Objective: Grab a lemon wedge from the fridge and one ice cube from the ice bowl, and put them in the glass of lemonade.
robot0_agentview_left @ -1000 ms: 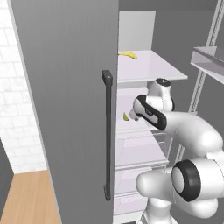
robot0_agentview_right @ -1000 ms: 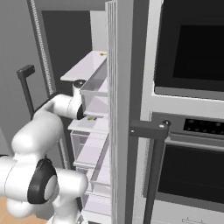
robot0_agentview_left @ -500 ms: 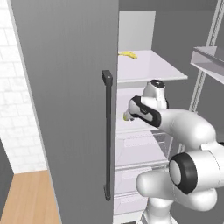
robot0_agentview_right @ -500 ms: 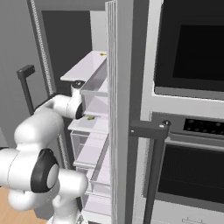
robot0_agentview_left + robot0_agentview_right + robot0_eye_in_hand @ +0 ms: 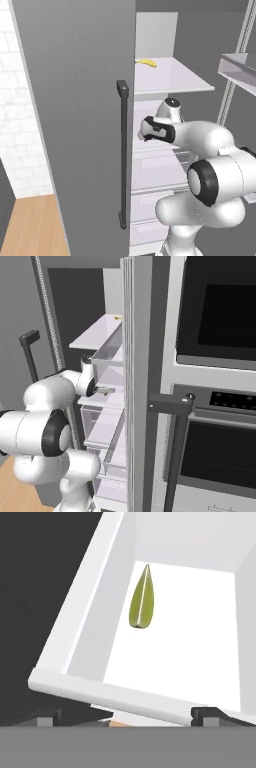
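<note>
Fridge (image 5: 75,100): your arm reaches past its open door, mid frame.
Lemon wedge (image 5: 141,599): lies upper centre in a white bin (image 5: 105,694).
Gripper (image 5: 125,718): you see it spread wide, holding nothing.

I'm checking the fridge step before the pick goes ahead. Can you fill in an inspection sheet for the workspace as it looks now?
Surface: white fridge shelf, bare apart from the wedge.
Job's things: tiny yellow-green lemon wedge lies on that shelf near its side wall, untouched; tall grey fridge stands open, white shelves showing.
Clutter: curved bright yellow banana-like item on the upper shelf.
Grippers: gripper open, fingertips at the shelf's front lip, short of the wedge, holding nothing.
Cables: nothing seen.
Surroundings: long dark vertical bar handle on the fridge door; built-in dark oven to the right; wooden floor below.
</note>
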Robot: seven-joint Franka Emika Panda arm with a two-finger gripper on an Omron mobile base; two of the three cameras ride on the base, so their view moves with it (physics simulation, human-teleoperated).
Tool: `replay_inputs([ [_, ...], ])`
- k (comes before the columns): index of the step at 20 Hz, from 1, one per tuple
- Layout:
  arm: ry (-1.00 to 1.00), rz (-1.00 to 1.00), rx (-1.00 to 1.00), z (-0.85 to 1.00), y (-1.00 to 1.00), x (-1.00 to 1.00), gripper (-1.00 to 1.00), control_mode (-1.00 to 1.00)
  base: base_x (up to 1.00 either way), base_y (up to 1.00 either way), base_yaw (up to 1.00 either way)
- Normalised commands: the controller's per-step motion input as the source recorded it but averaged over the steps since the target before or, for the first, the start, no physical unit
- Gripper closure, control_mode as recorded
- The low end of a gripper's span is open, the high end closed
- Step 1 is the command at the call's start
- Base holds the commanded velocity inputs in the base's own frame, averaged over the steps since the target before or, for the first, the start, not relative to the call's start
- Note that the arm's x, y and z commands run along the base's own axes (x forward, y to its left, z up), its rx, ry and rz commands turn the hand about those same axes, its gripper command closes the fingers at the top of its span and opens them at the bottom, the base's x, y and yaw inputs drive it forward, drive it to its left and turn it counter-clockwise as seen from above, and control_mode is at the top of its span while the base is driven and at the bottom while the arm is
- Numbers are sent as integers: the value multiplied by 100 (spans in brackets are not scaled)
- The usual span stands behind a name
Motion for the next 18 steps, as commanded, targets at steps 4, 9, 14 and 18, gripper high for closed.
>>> replay_inputs([
  [4,0,0,0,0,0,28,-100,-100,0,0,0],
  [9,0,0,0,0,0,33,-100,-100,0,0,0],
  [14,0,0,0,0,0,32,-100,-100,0,0,0],
  [18,0,0,0,-10,0,14,-100,-100,0,0,0],
])
